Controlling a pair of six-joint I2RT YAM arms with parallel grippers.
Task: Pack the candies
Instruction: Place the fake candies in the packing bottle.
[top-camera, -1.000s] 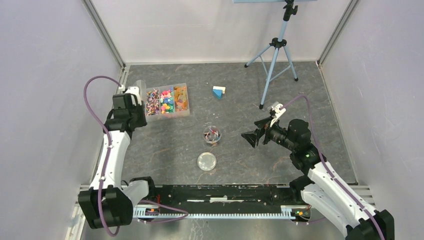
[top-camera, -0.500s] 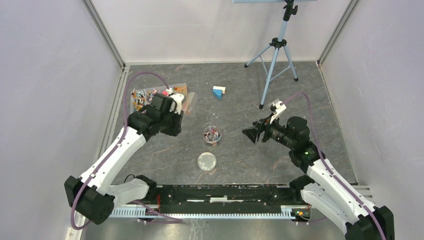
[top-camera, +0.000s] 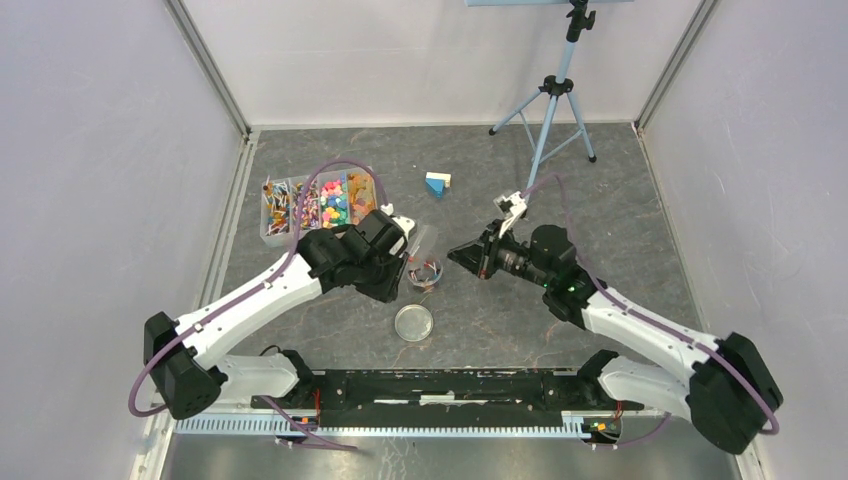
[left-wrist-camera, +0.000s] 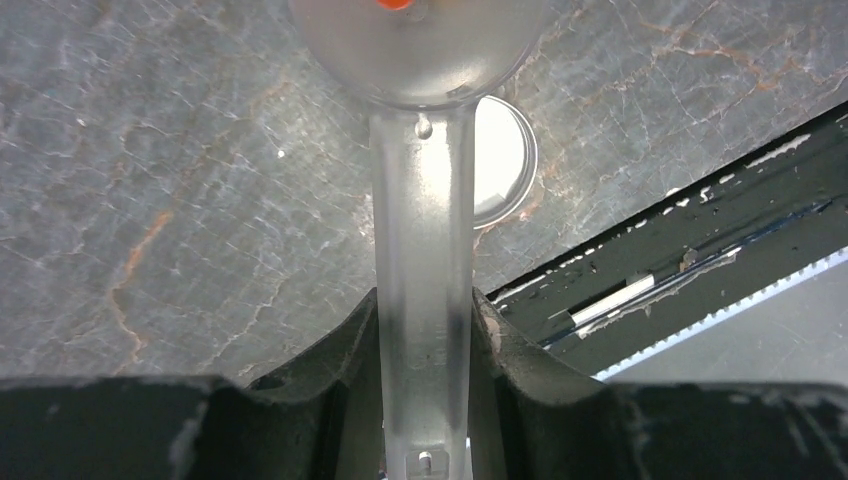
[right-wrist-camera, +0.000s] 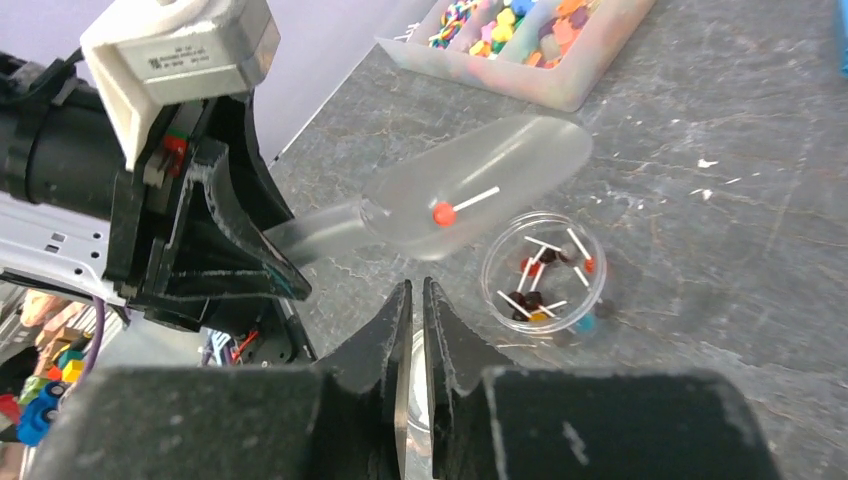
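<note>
The left gripper (left-wrist-camera: 424, 318) is clamped on the handle of a clear scoop (right-wrist-camera: 470, 185), whose bowl hangs tilted just above and beside a small round dish (right-wrist-camera: 489, 285). One red candy (right-wrist-camera: 443, 213) on a white stick lies in the scoop. Several more candies (right-wrist-camera: 532, 268) sit in the dish, and the bulk fill the divided tray (right-wrist-camera: 540, 85) farther back on the worktop (top-camera: 600, 190).

To tip well, the scoop's mouth should probably be centred over the dish before the wrist rolls slowly, since the stick could catch on the rim and flick out.

The right gripper (right-wrist-camera: 411, 300), fingers almost together and holding nothing, hovers close to the dish's other side and may crowd the pour. A lid (top-camera: 414, 322) lies nearer the bases. A blue-and-white block (top-camera: 437, 184) and a tripod (top-camera: 548, 110) are well apart from the dish.
</note>
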